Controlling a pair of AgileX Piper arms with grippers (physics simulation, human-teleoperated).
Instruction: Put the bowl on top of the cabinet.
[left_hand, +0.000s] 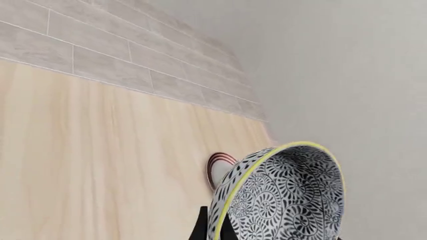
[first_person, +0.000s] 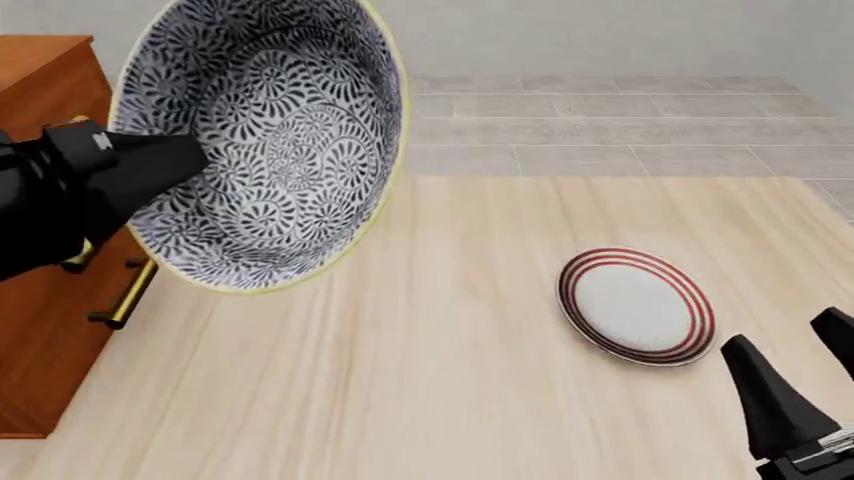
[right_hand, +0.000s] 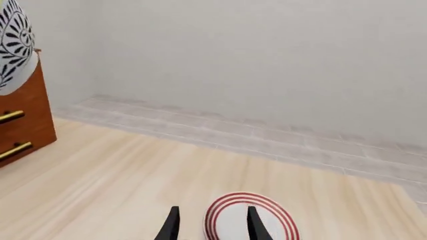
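Table (first_person: 441, 380): pale wood top, fills most of the front view; grey tiled floor beyond its far edge.

Cabinet (first_person: 40, 300): reddish-brown wood, at the left edge of the table. Brass bar handles on its front (right_hand: 13, 150). Top surface visible at far left.

Bowl (first_person: 267, 140): held up off the table at the left, tipped on its side so the inside faces right and toward the camera. It sits just right of the cabinet's upper part, partly overlapping it in the front view, not resting on it. Dense blue-black and white floral mandala pattern inside and out; pale yellow rim.

Left gripper (first_person: 167, 165): black, reaches in from the left and is clamped on the bowl's rim, one finger lying against the inside wall.

Plate (first_person: 635, 305): flat, white, red concentric rings, lying on the table at right, well apart from the bowl.

Right gripper (right_hand: 210, 225): low at near right, fingers apart, holding nothing, just near of the plate.

No readable writing or labels.
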